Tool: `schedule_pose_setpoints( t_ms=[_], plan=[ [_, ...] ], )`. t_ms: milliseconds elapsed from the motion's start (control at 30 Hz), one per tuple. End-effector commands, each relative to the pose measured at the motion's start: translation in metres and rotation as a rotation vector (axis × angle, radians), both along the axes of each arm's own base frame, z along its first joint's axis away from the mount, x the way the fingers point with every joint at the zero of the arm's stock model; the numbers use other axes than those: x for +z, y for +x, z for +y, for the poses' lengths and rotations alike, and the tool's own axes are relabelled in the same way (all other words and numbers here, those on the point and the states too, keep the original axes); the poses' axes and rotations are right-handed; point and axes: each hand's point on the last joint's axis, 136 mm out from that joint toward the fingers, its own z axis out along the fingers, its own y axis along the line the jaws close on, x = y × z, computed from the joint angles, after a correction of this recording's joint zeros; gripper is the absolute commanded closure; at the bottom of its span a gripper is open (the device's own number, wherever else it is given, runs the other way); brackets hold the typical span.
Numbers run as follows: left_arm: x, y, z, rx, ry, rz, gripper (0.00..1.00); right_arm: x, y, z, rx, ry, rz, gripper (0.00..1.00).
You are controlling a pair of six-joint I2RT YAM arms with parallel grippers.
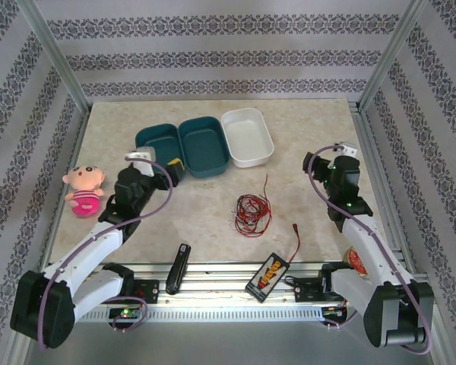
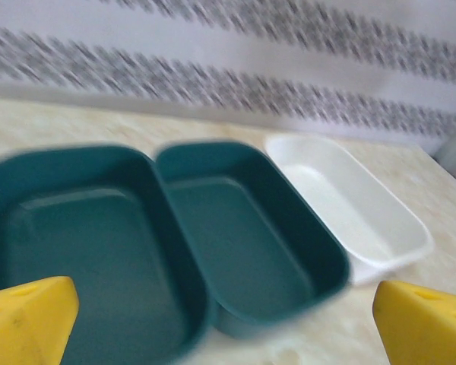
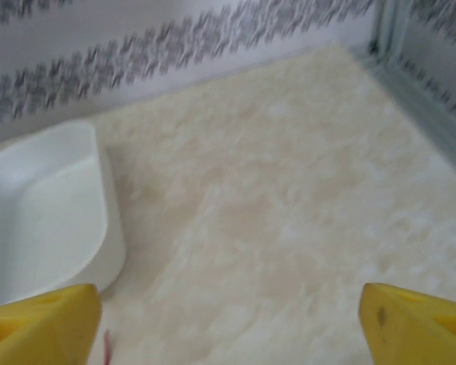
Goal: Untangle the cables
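Note:
The cables (image 1: 252, 212) lie in one loose tangle of thin red and black wire in the middle of the table, with a red strand running up toward the white tray. My left gripper (image 1: 153, 161) hovers far to their left, beside the teal trays, and its yellow fingertips (image 2: 30, 323) stand wide apart and open with nothing between them. My right gripper (image 1: 339, 155) is off to the right of the tangle, over bare tabletop. It is open too, with yellow fingertips (image 3: 418, 323) at both lower corners. A short red wire tip (image 3: 106, 346) shows near its left finger.
Two teal trays (image 1: 205, 146) (image 2: 243, 228) and a white tray (image 1: 248, 137) (image 3: 38, 205) stand at the back. A pink doll (image 1: 84, 190) lies at the left. A black-and-yellow box (image 1: 267, 274) with a red lead and a black stick-like object (image 1: 178, 268) sit at the near edge.

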Motion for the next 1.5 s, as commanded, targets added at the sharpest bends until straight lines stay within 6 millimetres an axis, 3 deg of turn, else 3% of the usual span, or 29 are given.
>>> schedule_pose_setpoints(
  t_ms=[0, 267, 433, 633, 900, 1133, 1467],
  plan=[
    [-0.023, -0.008, -0.032, -0.041, -0.082, 0.108, 0.0, -0.02, -0.023, 0.032, 0.095, 0.009, 0.186, 0.2],
    [-0.068, -0.022, -0.104, -0.236, -0.112, 0.262, 0.0, -0.052, -0.052, 0.132, 0.455, -0.006, 0.372, 0.28],
    [-0.09, -0.032, -0.139, -0.37, -0.128, 0.347, 0.0, -0.081, -0.061, 0.163, 0.581, 0.017, 0.504, 0.38],
    [-0.101, -0.035, -0.159, -0.434, -0.126, 0.361, 0.1, -0.102, -0.062, 0.179, 0.644, 0.004, 0.595, 0.48],
    [-0.117, -0.043, -0.18, -0.507, -0.064, 0.394, 0.17, -0.115, -0.051, 0.183, 0.65, -0.041, 0.619, 0.55],
    [-0.126, -0.046, -0.204, -0.576, -0.065, 0.415, 0.24, -0.127, -0.055, 0.194, 0.699, -0.033, 0.667, 0.56],
    [-0.14, -0.04, -0.217, -0.588, -0.116, 0.436, 0.54, -0.14, -0.046, 0.199, 0.673, -0.029, 0.689, 0.54]
  ],
)
